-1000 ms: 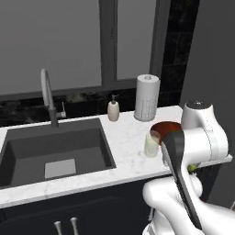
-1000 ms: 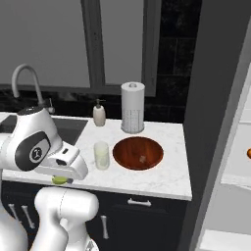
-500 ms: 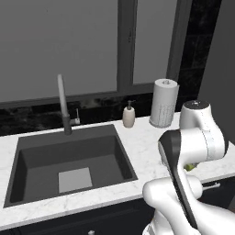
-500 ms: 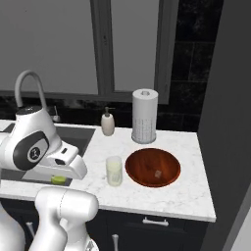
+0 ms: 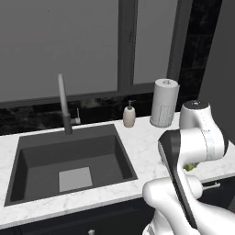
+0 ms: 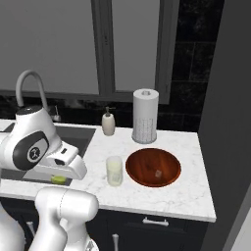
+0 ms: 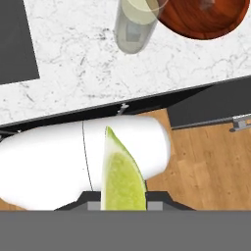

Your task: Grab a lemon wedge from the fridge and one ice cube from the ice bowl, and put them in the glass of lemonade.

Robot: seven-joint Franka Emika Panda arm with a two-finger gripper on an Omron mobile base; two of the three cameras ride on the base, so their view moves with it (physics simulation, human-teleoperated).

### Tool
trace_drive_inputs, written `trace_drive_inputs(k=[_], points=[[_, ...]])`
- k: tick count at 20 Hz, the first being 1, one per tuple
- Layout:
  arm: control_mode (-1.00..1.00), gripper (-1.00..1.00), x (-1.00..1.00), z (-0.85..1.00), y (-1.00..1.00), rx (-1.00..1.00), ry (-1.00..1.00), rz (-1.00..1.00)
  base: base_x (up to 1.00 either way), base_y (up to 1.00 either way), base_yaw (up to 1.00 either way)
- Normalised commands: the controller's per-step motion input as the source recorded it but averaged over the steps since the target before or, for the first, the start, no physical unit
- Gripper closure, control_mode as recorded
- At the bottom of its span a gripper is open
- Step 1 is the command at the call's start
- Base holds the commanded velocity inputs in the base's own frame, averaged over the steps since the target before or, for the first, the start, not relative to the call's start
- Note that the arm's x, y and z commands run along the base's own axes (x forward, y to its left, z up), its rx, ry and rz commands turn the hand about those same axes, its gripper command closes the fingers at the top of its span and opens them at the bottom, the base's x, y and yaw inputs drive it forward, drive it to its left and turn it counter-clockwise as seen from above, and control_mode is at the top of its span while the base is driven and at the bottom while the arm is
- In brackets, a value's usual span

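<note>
Counter (image 6: pixel 186 196) carries the ice bowl (image 6: pixel 142 171), one cube (image 6: pixel 158 173) inside, just beside the glass of lemonade (image 6: pixel 114 171); gripper (image 7: pixel 122 203) clamped tight on the lemon wedge (image 7: pixel 121 179), held short of the counter: fetched, neither wedge nor ice dropped in yet.

No legible text, labels or nos. anywhere in these views.

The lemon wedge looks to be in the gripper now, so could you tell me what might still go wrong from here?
The gripper pinches the lemon wedge only near its base; the tapered slice may slip out while moving. The glass of lemonade is narrow, so the drop could miss onto the counter. It stands right beside the ice bowl; a low approach could knock either.
</note>
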Motion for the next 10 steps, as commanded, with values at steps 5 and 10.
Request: trace_drive_inputs(k=[5, 10], points=[[-1.00, 1.00, 0.00, 0.00, 0.00, 0.00, 0.00, 0.04, 0.00, 0.00, 0.00], [-1.00, 1.00, 0.03, 0.00, -0.11, -0.11, 0.11, 0.27, 0.00, 0.00, 0.00]])
